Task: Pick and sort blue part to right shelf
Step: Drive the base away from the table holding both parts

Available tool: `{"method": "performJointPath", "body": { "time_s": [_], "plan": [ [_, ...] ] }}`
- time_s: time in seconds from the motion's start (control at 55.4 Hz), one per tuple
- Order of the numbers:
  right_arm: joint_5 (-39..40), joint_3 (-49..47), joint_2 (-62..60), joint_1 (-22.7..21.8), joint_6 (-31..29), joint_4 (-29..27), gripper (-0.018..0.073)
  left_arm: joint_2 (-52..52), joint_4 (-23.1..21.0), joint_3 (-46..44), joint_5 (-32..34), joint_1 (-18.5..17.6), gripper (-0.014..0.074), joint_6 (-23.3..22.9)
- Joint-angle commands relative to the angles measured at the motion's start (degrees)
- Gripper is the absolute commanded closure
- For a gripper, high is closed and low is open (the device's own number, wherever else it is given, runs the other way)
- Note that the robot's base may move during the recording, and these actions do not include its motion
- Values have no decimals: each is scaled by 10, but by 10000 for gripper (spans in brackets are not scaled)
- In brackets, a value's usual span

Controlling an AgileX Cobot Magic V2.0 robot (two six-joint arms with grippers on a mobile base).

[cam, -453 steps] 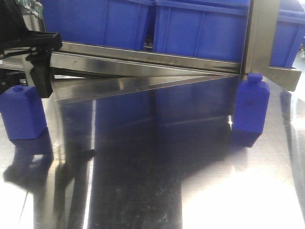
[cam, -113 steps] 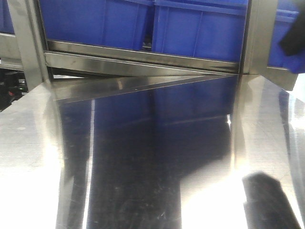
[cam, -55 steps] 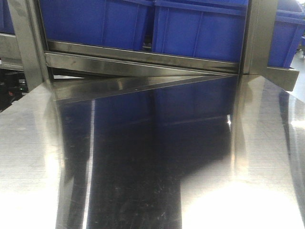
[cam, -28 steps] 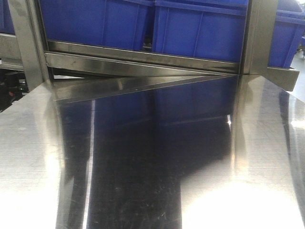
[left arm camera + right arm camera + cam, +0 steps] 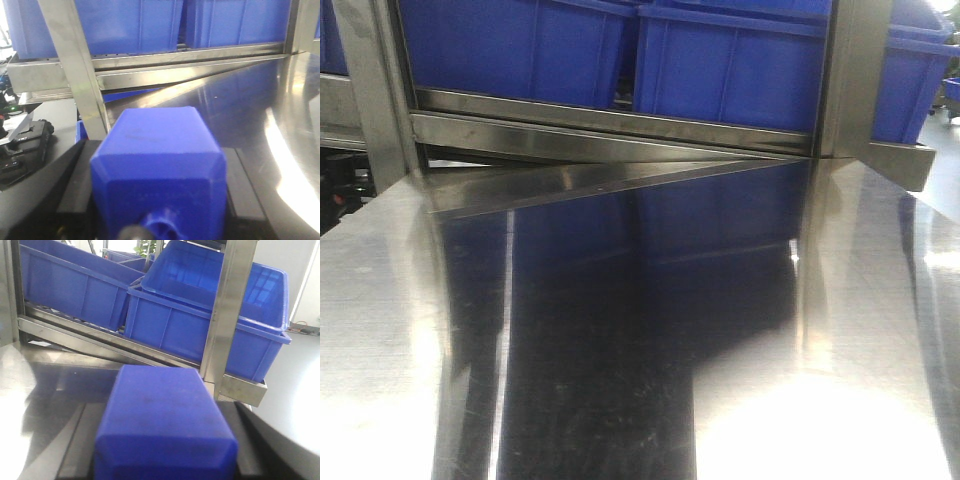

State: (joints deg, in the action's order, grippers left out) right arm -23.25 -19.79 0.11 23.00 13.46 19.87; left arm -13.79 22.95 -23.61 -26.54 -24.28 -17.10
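Observation:
In the left wrist view a blue part, a blocky bottle shape with its cap toward the camera, fills the space between the black fingers of my left gripper, which is shut on it. My right gripper is shut on a second blue part, held just above the steel table. The right shelf stands straight ahead: its brushed front rail, an upright post and large blue bins. The front view shows neither gripper nor part.
The reflective steel table runs up to the shelf rail. An angled steel post rises just left of my left gripper. Dark equipment lies beyond the table's left edge. The shelf rail ends in a corner bracket.
Both blue parts that stood on the table 8 s ago are gone from it. The arm shadow at right has left. The front view has shifted slightly in the last half second.

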Motion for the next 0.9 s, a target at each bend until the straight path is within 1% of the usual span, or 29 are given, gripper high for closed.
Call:
{"method": "performJointPath", "body": {
  "time_s": [0.0,0.884],
  "plan": [
    [56,-14,13,0,-4,15,348,-6,9,-16,47,-2,304,-1],
    [55,-14,11,0,-4,15,348,-7,9,-16,47,-2,304,-1]
  ]
}}
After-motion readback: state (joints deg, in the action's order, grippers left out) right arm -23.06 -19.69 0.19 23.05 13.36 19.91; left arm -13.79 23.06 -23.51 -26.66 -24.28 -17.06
